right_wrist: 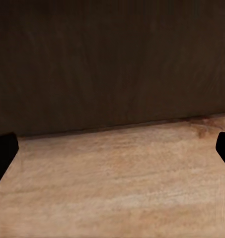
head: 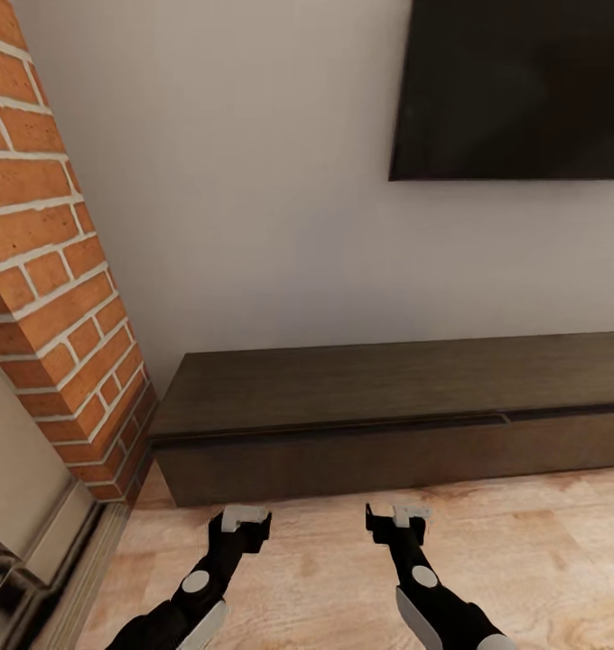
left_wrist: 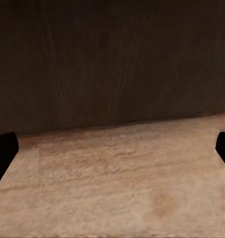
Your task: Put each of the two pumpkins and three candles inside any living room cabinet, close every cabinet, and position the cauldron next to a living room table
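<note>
Both grippers, left (head: 246,517) and right (head: 397,515), hover spread wide and empty; square up to the cabinet (head: 388,451) front before opening.

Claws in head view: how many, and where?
2. Left claw hangs over the wood floor in front of the cabinet, near the brick chimney. Right claw is beside it, also facing the cabinet front. Both look empty.

Brick chimney (head: 45,271) left, black TV (head: 515,86) on wall (head: 253,199)
</note>
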Tool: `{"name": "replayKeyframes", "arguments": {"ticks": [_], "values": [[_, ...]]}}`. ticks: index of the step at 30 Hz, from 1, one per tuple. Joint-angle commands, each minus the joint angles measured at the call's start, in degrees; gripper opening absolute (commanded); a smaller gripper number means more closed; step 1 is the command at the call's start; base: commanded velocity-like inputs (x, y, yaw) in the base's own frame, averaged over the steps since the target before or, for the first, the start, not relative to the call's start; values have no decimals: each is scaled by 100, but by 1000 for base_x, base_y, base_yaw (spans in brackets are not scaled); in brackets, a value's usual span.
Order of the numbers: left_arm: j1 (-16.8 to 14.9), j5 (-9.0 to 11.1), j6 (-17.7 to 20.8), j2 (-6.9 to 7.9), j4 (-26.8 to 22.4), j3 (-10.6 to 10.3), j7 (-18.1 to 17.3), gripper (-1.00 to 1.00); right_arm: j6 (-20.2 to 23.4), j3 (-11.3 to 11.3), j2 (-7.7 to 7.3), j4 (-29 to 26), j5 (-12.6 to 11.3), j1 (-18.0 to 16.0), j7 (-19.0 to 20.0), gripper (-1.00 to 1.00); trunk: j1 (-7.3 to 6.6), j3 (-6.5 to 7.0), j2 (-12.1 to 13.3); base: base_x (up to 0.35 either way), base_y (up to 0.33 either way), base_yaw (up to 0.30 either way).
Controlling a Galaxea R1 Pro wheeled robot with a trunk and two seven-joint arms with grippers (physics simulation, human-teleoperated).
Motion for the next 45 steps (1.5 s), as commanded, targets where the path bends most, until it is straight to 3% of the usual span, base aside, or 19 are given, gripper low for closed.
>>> {"name": "replayKeyframes", "arguments": {"ticks": [1, 3, 4, 5, 6, 8, 10, 14, 21, 28, 32, 45], "values": [[58, 75, 525, 49, -385, -29, 57, 100, 256, 7, -4, -264, -50, 29, -46, 100, -1, -5, -2, -4, 0, 0], [127, 85, 1006, 75, -688, -18, 64, 100, 671, -19, -9, -631, -47, 85, -55, 100, -1, -5, -2, -3, 0, 0], [127, 85, 1006, 75, -688, -18, 64, 100, 671, -19, -9, -631, -47, 85, -55, 100, -1, -5, -2, -3, 0, 0], [173, 93, 1428, 92, -950, -10, 71, 100, 1347, -95, -18, -1230, -41, 234, -99, 100, -1, -5, -2, -2, 0, 0], [189, 96, 1605, 98, -1049, -7, 74, 100, 1733, -170, -22, -1582, -35, 337, -152, 100, -1, -5, -2, -1, 0, 0], [228, 107, 2085, 113, -1309, 4, 80, 100, 3233, -638, -29, -2906, -21, 819, -499, 100, -1, -5, -2, 0, 0, 0], [244, 111, 2260, 121, -1453, 8, 82, 100, 4013, -1015, -32, -3604, -20, 1067, -652, 100, -1, -5, -2, 0, 0, 0], [258, 127, 2455, 124, -1594, 77, 95, 100, 4697, -1420, -42, -4241, -15, 1269, -765, 100, -1, -5, -2, 0, 0, 0], [263, 135, 2638, 120, -1644, 307, 205, 100, 5124, -1551, -171, -4478, -2, 1335, -801, 100, -16, 128, 6, 0, 0, 0], [263, 139, 2773, 113, -1630, 431, 234, 100, 5210, -1564, -195, -4504, -21, 1340, -804, 100, -34, 283, 15, 0, 0, 0], [262, 135, 2967, 112, -1616, 664, 234, 100, 5213, -1565, -196, -4503, -35, 1341, -803, 100, -45, 374, 21, 0, 0, 0], [255, 124, 3041, 98, -1580, 734, 226, 100, 5224, -1521, -184, -4493, -31, 1341, -805, 100, -78, 667, 38, -141, 0, 0]]}}
